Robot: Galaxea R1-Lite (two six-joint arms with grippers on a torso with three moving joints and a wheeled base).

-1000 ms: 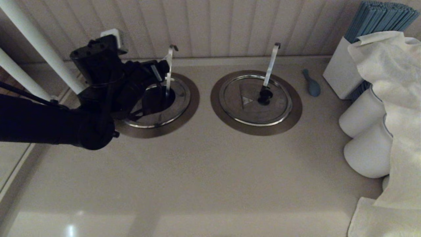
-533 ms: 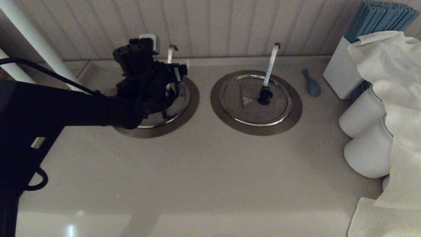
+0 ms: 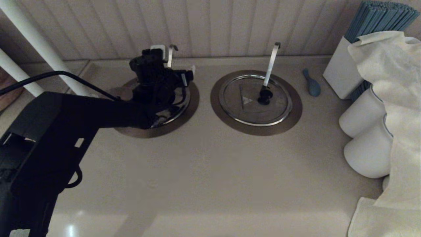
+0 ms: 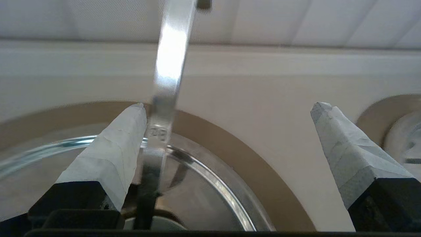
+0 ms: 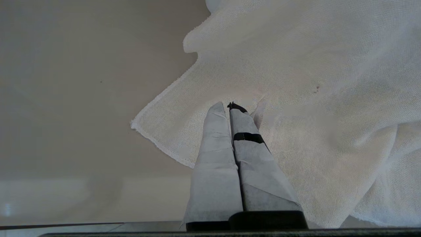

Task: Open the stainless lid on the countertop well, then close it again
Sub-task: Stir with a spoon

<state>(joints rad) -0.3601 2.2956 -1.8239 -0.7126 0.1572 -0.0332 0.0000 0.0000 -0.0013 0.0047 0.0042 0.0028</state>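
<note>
The stainless lid [image 3: 180,104] lies flat in the left countertop well, inside the brown collar [image 3: 193,98]. Its slim hook-topped utensil handle [image 3: 170,54] stands upright at the back. My left arm reaches over it and hides the knob and most of the lid. The left gripper [image 3: 174,62] is open just above the lid's far side. In the left wrist view, one finger [image 4: 121,138] sits right beside the handle [image 4: 167,65], and the left gripper [image 4: 230,107] holds nothing over the lid [image 4: 197,194] and collar [image 4: 236,154]. The right gripper [image 5: 230,105] is shut above a white cloth [image 5: 296,82].
The twin lid [image 3: 243,112] with its slanted handle [image 3: 271,64] sits in the right well. A blue spoon [image 3: 311,84], a white box of blue sticks [image 3: 342,69], white cylinders [image 3: 361,115] and a draped cloth [image 3: 394,98] crowd the right side. The panelled wall stands close behind.
My left arm has swung right and toward the wall over the left well. The dark opening seen a second ago no longer shows; the lid lies flat and the gripper stands open.
</note>
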